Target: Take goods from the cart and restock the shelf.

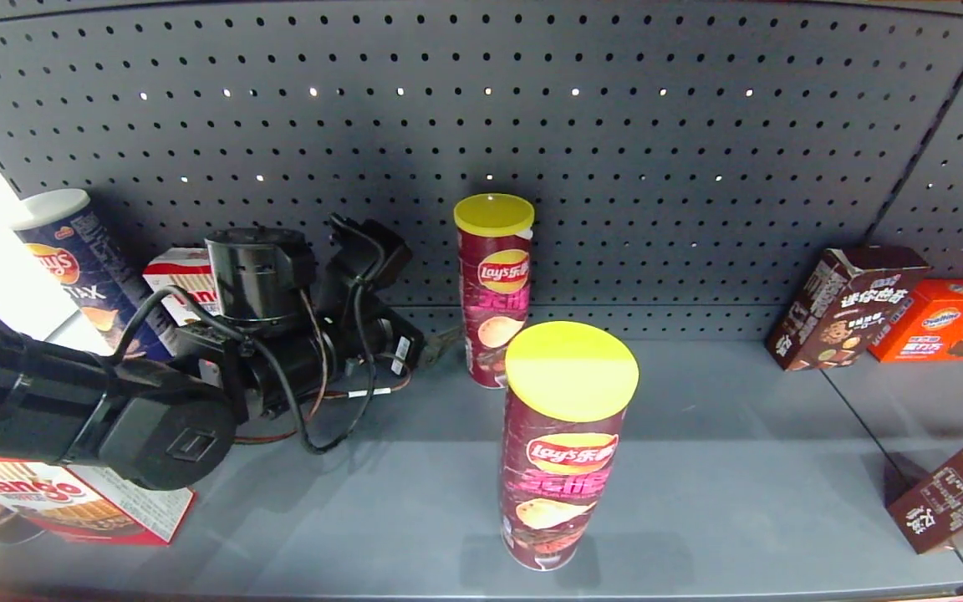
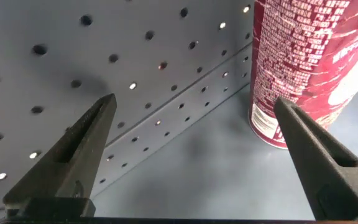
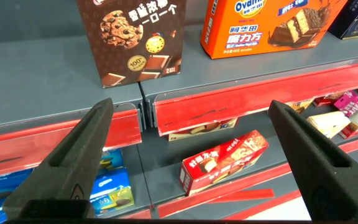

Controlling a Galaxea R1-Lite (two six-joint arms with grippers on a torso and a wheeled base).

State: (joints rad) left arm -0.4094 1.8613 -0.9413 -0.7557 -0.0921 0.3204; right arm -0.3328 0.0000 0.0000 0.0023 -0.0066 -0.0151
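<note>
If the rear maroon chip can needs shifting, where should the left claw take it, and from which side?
Probably mid-body, below the yellow lid, coming from the robot's left, where the open left claw sits. The rear can stands upright and round, with pegboard behind and the other can in front.

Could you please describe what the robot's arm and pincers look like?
The left arm is glossy black, built of rounded cylindrical segments, with looping black cables and small white tags near the wrist. The left pincer and right pincer each have two dark, tapering, wedge-shaped fingers.
</note>
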